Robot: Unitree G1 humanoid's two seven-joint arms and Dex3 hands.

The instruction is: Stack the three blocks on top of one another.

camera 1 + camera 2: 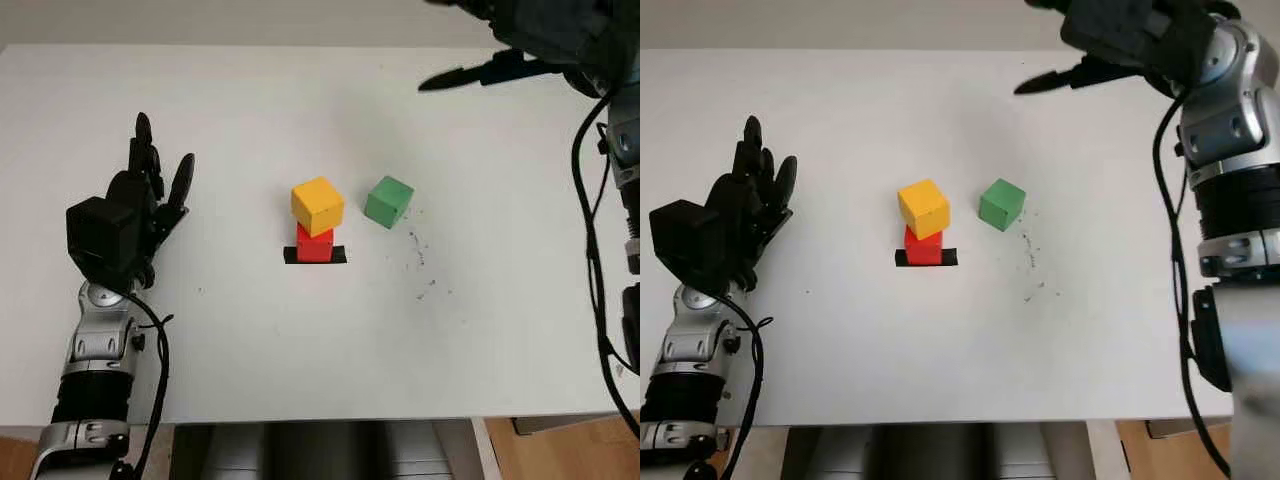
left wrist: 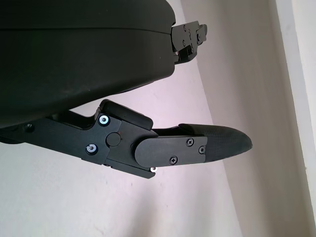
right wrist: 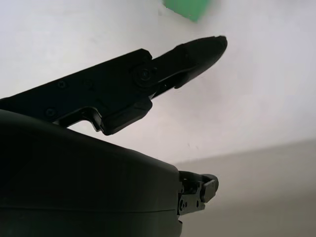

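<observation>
At the table's middle, a yellow block (image 1: 318, 205) sits turned a little askew on a red block (image 1: 314, 243), both smooth, matte cubes. Under the red block lies a flat black strip (image 1: 315, 255). Just right of the stack stands the green block (image 1: 388, 201), apart from it, with faint dark scuffs (image 1: 418, 252) on the surface nearby. Well left of the stack, the left hand (image 1: 140, 205) hovers open, holding nothing. Far right and behind the stack, the right hand (image 1: 1110, 40) hangs open, one finger (image 1: 1055, 80) pointing leftward. Around them, the white table (image 1: 300, 350) is plain and matte.
</observation>
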